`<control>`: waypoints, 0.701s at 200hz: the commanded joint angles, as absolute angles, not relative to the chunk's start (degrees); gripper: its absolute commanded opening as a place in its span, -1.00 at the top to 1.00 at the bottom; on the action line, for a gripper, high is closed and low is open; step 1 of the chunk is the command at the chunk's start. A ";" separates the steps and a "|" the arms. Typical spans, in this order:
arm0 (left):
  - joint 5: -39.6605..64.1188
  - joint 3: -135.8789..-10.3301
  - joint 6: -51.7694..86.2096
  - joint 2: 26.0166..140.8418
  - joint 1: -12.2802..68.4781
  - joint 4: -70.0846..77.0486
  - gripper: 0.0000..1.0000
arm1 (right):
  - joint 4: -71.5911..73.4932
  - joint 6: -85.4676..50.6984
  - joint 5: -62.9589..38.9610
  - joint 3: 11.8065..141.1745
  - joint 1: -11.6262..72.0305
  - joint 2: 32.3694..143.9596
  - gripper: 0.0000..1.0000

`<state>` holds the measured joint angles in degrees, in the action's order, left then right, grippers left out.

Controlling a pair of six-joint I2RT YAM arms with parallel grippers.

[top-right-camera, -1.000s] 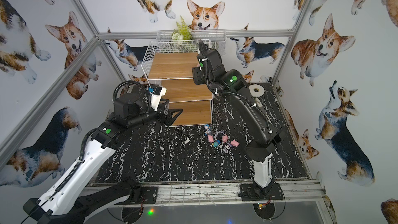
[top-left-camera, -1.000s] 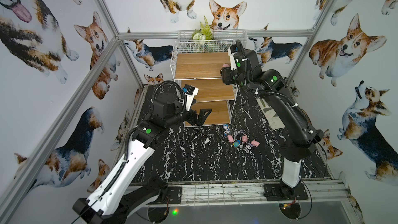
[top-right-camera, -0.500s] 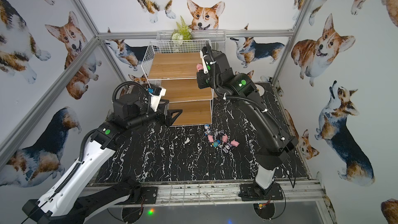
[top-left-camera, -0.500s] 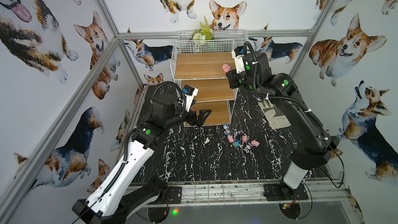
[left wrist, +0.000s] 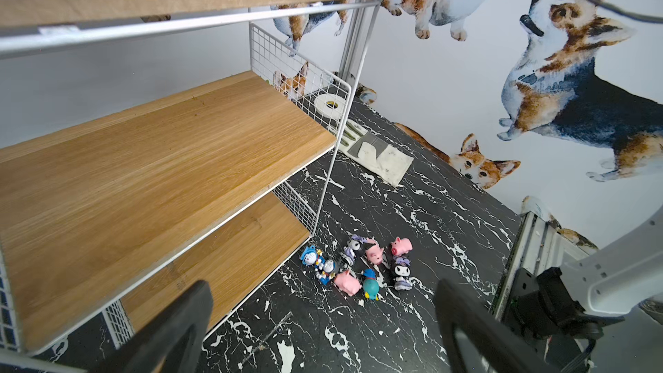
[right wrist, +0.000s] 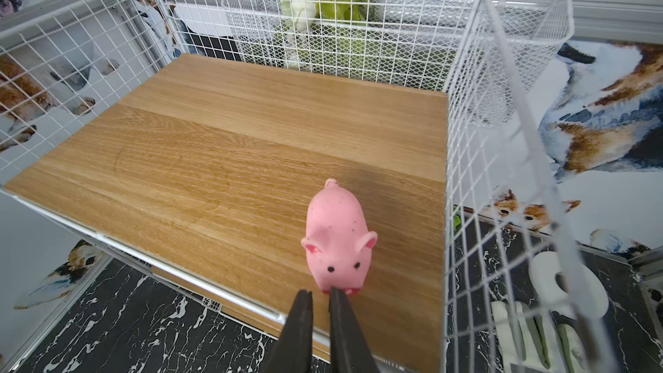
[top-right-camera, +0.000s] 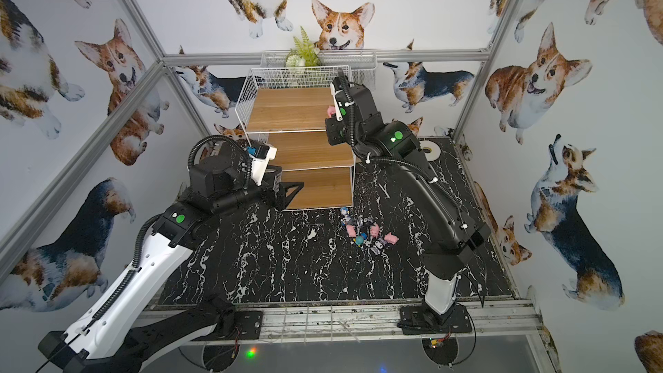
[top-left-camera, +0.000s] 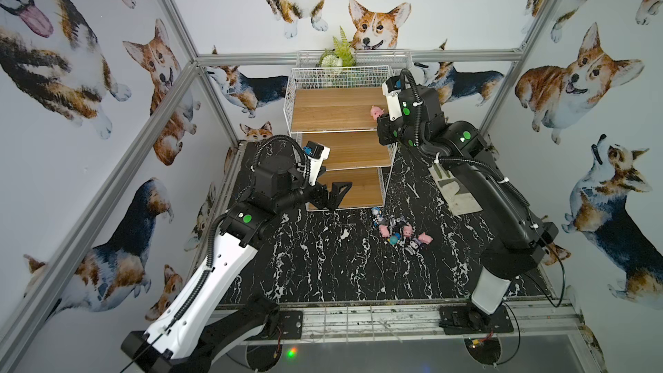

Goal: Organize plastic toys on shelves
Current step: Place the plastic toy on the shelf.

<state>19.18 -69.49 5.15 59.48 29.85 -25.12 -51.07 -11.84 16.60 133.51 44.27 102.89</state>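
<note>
Before the bottom shelf's point(top-left-camera: 362, 186) left front corner, left jaws gape empty. Eight toys point(left wrist: 373, 255) huddle on the counter point(top-left-camera: 323, 263) off its right front corner. By the top shelf's point(right wrist: 251, 138) right edge a pig point(right wrist: 337, 238) stands, lengthwise front-to-back, snout frontward at the right jaws, nearly closed, empty.

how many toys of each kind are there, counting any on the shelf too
pink pigs: 4, one of them on the top shelf
black-and-purple figures: 2
blue figures: 3
total: 9
</note>
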 commanded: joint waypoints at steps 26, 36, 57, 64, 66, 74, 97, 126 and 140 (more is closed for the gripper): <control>20.21 -69.26 5.45 59.34 29.53 -22.94 -1.00 | -48.78 -11.14 16.89 135.26 44.39 104.65 0.67; 20.26 -69.26 5.45 59.33 29.44 -22.85 -1.00 | -48.94 -11.26 16.55 135.67 44.40 104.96 0.66; 20.39 -69.08 5.52 59.33 29.28 -22.76 -1.00 | -49.20 -11.68 15.56 136.48 44.47 105.42 0.66; 20.39 -69.08 5.54 59.33 29.23 -22.79 -1.00 | -49.37 -11.69 15.41 136.62 44.56 105.41 0.65; 20.43 -69.10 5.54 59.33 29.24 -22.77 -1.00 | -49.43 -11.73 15.40 136.65 44.61 105.40 0.65; 20.48 -69.02 5.56 59.37 29.09 -22.76 -1.00 | -49.80 -11.62 15.22 136.83 44.82 105.19 0.65; 21.17 -68.44 5.54 59.33 28.94 -22.29 -1.00 | -51.03 -10.85 13.47 135.76 45.97 102.59 0.56; 23.35 -65.22 8.42 58.15 29.41 -17.68 -1.00 | -49.79 -10.88 8.73 122.60 47.72 91.47 0.26; 22.50 -63.42 9.84 57.50 30.65 -15.90 -1.00 | -47.46 -12.13 8.59 112.17 47.77 83.94 0.16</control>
<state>20.93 -65.91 6.50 58.61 29.30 -21.76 -50.04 -10.61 11.62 125.89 47.46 94.76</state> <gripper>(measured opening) 0.999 0.382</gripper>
